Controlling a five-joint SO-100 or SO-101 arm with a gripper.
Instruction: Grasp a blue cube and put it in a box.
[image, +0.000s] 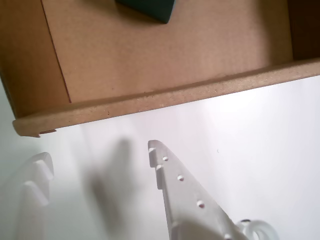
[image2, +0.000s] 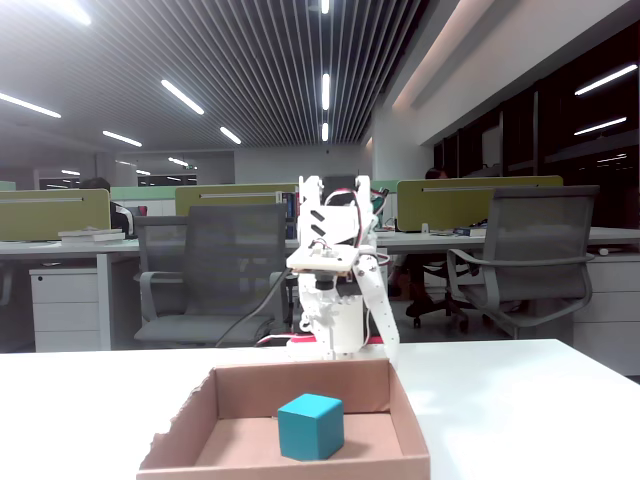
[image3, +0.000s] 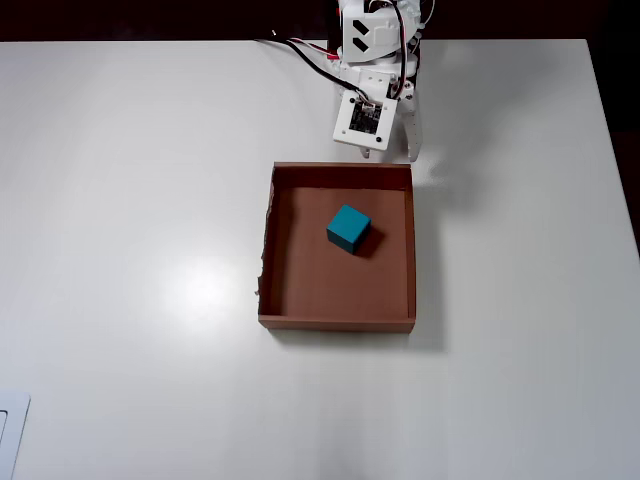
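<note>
Inside the cardboard box (image3: 339, 296), on its floor toward the wall nearest the arm, the blue cube (image3: 348, 228) is seen resting free of the walls. Beyond that wall, over the white table (image3: 140, 250), the gripper (image: 95, 160) is held with its toothed fingers (image: 182, 192) spread apart and nothing between them.

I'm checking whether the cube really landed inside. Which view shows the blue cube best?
The overhead view: the whole blue cube sits on the box floor, clear of the walls. The fixed view shows its front; the wrist view only a corner.
</note>
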